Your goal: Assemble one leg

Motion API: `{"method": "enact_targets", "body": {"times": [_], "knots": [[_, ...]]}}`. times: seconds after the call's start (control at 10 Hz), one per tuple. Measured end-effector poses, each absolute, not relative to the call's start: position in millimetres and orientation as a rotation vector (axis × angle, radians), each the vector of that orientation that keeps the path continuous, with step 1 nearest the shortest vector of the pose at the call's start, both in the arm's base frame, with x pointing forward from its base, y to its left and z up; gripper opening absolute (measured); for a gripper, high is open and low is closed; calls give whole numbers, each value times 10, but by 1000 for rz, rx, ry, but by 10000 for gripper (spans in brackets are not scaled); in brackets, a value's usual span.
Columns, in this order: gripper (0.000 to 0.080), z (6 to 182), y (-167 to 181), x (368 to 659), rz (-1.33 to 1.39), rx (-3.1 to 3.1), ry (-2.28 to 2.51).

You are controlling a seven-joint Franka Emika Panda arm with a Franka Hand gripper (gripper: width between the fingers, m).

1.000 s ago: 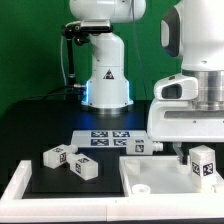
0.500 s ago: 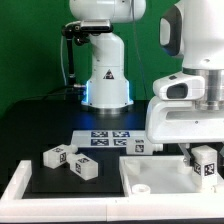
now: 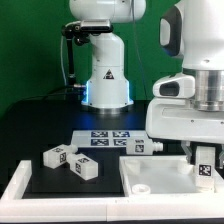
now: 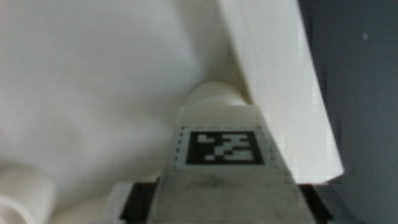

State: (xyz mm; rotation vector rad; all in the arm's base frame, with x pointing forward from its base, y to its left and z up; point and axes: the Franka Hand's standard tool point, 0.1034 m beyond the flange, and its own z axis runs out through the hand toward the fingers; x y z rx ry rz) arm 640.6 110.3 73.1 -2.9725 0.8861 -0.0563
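- At the exterior view's left, two loose legs [image 3: 55, 155] [image 3: 85, 169] are lying on their sides close together on the black table [image 3: 45, 130]. Going by these, you are dealing with a short, blocky white piece, probably rigid and light. Its smooth faces are likely to slip under a weak grip.
- My judgement is that you are best taking a leg across two flat opposite faces near its upper end. That is leaving the lower end free for joining.
- At the centre, the marker board [image 3: 105, 138] is lying flat. Just to its right, a third tagged leg [image 3: 140, 147] is sitting at the far edge of the white tabletop [image 3: 165, 178].
- The tabletop is showing a round socket [image 3: 143, 187] near its front left corner.
- At the exterior view's right, the gripper [image 3: 205, 151] is clamping the held leg [image 3: 205, 168] with its jaws closed on the upper part. The leg is standing upright in the tabletop's corner, straight below the hand, with its tag facing the camera.
- In the wrist view, the held leg [image 4: 222, 130] is projecting straight out from between the fingers [image 4: 139, 200]. Its tip is showing just beside the tabletop's raised edge [image 4: 267, 80], over the white surface.
- You can tell that the tip is touching the tabletop.
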Motion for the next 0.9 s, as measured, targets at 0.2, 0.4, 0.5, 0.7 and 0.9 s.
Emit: {"method": "enact_targets", "body": {"times": [0.2,0.4,0.5,0.7,0.9], "knots": [[285,731,1117,6399,-46,-2791,1340],[285,732,1192,6395,-45,-2501,1802],[285,730,1177,6397,-43,-2362,1943],[285,729,1177,6397,-44,-2340,1963],[463,727,1160,6378,-35,-2550,1717]]}}
